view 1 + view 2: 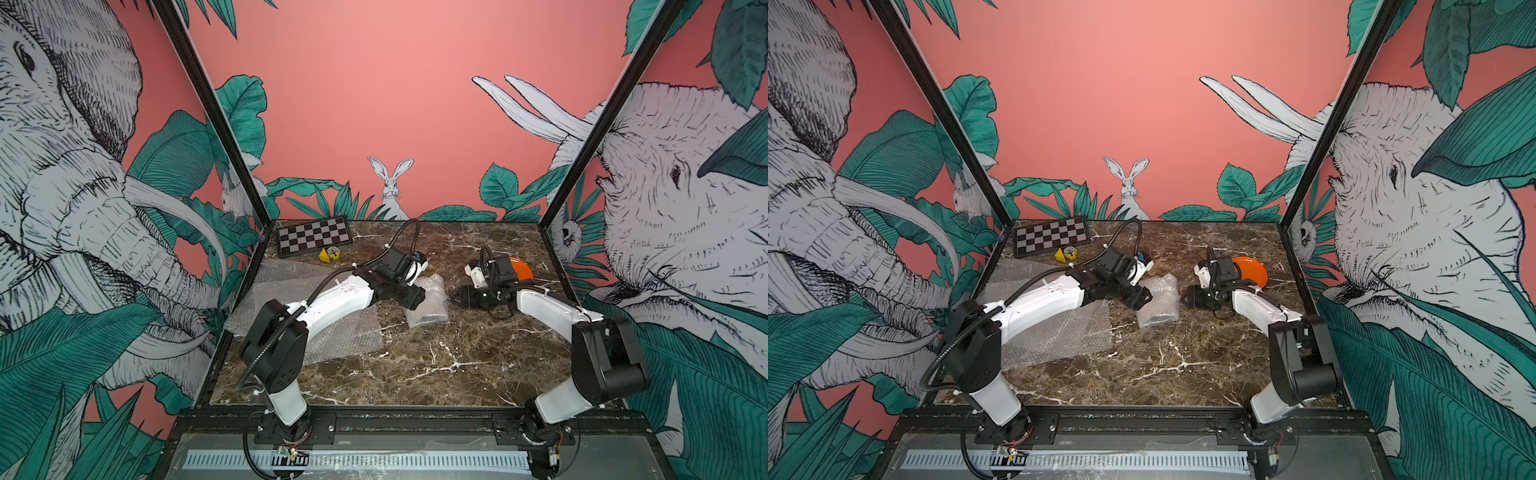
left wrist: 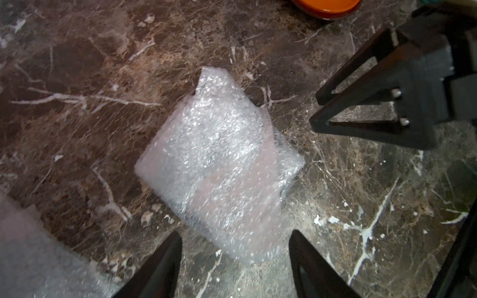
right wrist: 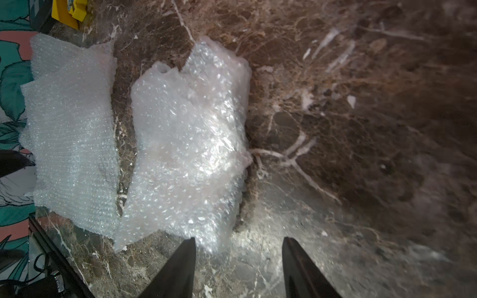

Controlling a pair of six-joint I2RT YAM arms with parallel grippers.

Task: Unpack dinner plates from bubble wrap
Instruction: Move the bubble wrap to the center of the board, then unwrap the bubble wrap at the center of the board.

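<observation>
Lying mid-table [image 1: 415, 374], the bundle [image 1: 428, 301] sits between the left gripper [image 2: 235, 232] and right gripper [image 3: 238, 238], both with jaws apart and empty. Pinching one loose fold could drag or tip the plate inside, seemingly pale pinkish through the blurry wrap. The orange plate [image 1: 1252, 270] sits behind the right arm; flat sheets [image 1: 1059, 336] crowd the left.

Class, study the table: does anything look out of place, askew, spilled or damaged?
Nothing looks spilled or damaged. The loose bubble wrap sheets lie overlapped at crooked angles on the left side of the table, and a small yellow object beside the checkered board seems unrelated to unpacking plates.
</observation>
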